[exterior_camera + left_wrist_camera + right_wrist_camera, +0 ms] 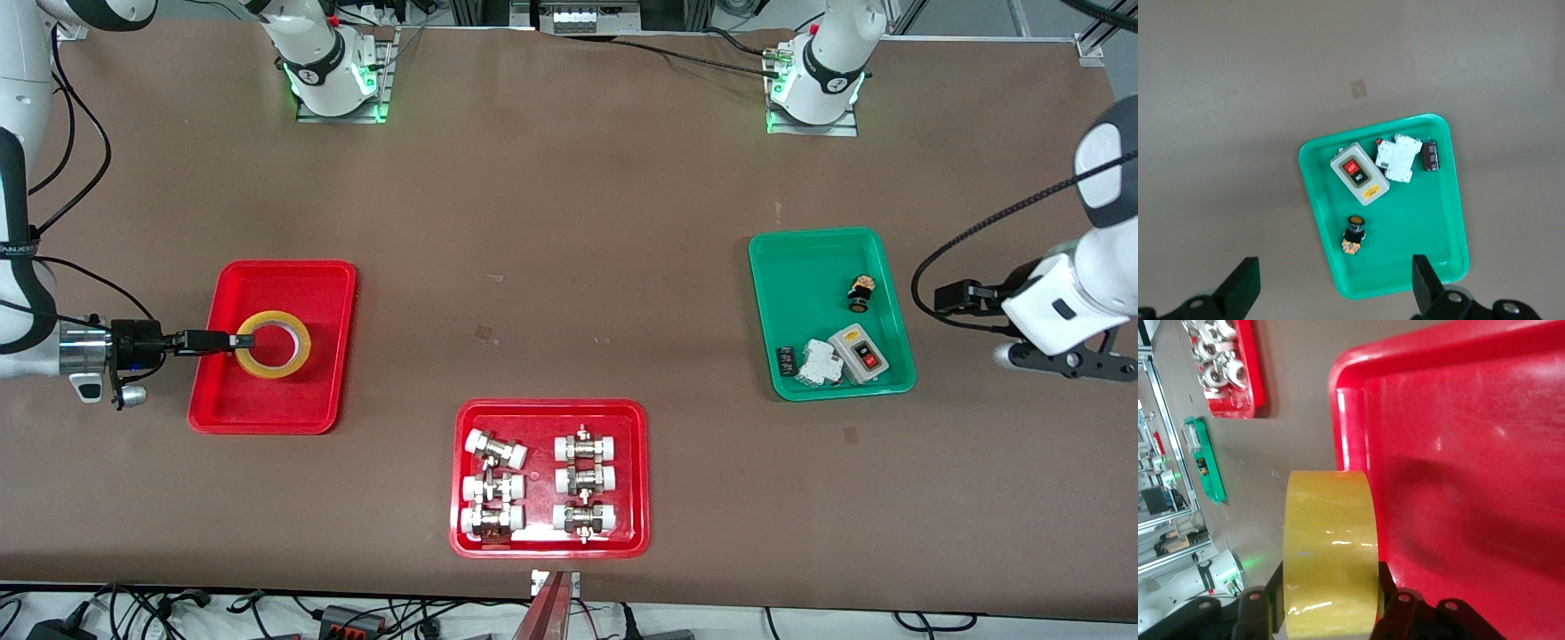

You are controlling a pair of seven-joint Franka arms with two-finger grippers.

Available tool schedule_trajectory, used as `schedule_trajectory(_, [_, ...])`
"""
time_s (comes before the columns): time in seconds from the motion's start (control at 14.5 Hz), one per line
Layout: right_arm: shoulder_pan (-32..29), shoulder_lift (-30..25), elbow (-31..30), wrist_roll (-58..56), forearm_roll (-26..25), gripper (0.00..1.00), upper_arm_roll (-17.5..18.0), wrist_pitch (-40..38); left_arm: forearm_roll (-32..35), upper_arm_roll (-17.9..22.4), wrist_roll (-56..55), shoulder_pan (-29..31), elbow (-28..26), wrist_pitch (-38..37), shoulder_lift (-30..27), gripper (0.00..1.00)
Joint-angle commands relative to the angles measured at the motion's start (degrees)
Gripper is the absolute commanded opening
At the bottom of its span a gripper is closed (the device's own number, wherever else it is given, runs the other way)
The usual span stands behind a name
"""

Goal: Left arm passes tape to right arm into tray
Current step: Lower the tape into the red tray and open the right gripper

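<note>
Fittings tray first: red plastic tray of metal pipe fittings (549, 478) sits nearest the front camera, mid-bench, six white-capped fittings in two columns. Brown bench (569, 267) carries everything. Farther up, toward the right arm's end, plain red rectangular plastic tray (274, 347) with rounded corners and low rim. Yellow translucent roll of wide tape (273, 344) with pale core is over that tray's middle, lying flat as seen from the front; contact with the tray floor can't be judged. Right gripper (238, 340) is clenched on the tape's wall, one finger on each flat side, right arm (36, 351) with silver wrist band reaching in level from the bench edge. Toward the left arm's end, green plastic tray (831, 313) holds a grey switch box (861, 354) with red button, white breaker block (818, 363), small black part (786, 359), small black-and-yellow push button (861, 293). Left gripper (1335, 287) is released, fingers spread wide, empty, beside and above the green tray; left arm (1080, 284) is moving.
</note>
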Motion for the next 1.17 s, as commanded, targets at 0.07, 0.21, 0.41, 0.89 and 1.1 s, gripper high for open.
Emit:
schedule_trajectory(0.07, [-0.9, 2.1, 0.7, -1.9, 0.4, 0.3, 1.3, -0.2, -1.1, 0.7, -1.0, 0.4, -14.9, 7.4, -10.2, 1.0])
schedule_trajectory(0.21, [-0.9, 3.4, 1.2, -2.4, 0.4, 0.3, 1.4, -0.1, -0.7, 0.5, -0.9, 0.2, -12.4, 7.0, -9.5, 1.0])
schedule_trajectory(0.41, [-0.9, 3.7, 1.2, -4.2, 0.4, 0.37, 1.4, 1.2, -0.6, 0.5, -7.6, 0.2, -6.9, 3.9, -8.7, 1.0])
schedule_trajectory(0.89, [0.1, 4.3, 1.2, -4.2, 2.8, 1.0, 1.7, 3.4, -1.3, -3.2, -11.1, -0.1, -6.8, 1.7, -11.8, 1.0])
schedule_trajectory(1.1, [1.1, 4.1, 1.3, -4.3, -0.8, 1.0, 1.7, 5.6, -1.3, -3.1, -10.9, 0.3, -6.9, 2.5, -11.7, 1.0])
